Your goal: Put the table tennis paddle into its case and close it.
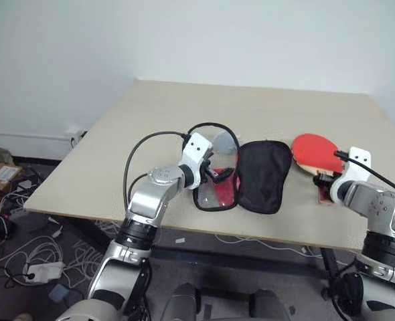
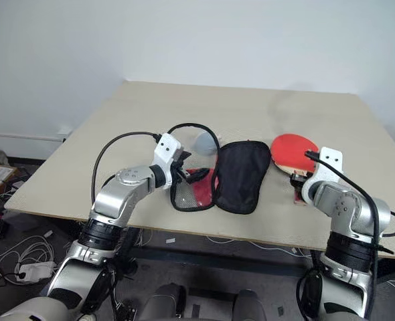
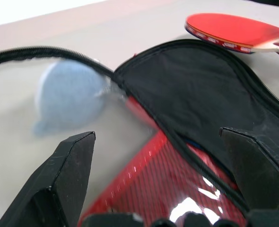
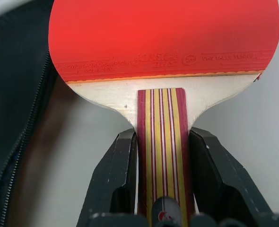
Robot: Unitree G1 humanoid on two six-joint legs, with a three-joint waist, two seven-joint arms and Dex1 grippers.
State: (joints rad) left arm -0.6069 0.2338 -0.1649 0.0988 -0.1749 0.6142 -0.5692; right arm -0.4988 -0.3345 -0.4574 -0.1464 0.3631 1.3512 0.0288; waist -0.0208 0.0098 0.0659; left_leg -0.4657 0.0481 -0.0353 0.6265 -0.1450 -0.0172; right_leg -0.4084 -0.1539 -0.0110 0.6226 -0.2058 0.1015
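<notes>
table [image 1: 117, 154]: pale wooden top carrying everything; bare towards the far edge.
case [image 1: 264, 175]: lies unzipped and spread flat near the table's front edge, black lining up on the half towards the right arm, clear panel over red on the half towards the left arm; its long axis runs roughly front to back.
table tennis paddle [image 1: 316, 152]: just beside the case on its right, red face up, apparently lifted a little off the table; blade points away from the robot and slightly towards the case, handle points back into the right gripper, long axis near parallel to the case's.
left gripper [image 3: 161, 142]: fingers spread wide, holding nothing, hovering over the clear-panel half.
right gripper [image 4: 161, 156]: both fingers pressed against the sides of the striped handle, a firm hold on the paddle.
grey-blue ball-like thing [image 3: 68, 97]: rests inside the case, at the clear panel's far end, not part of the job.
step in hand: carrying the paddle across to the open case.
doing it well: keep the blade level, clear the zip edge, lay blade onto the black lining's rounded end with the handle towards the narrow end; the left gripper could pin the case so it does not slide.
</notes>
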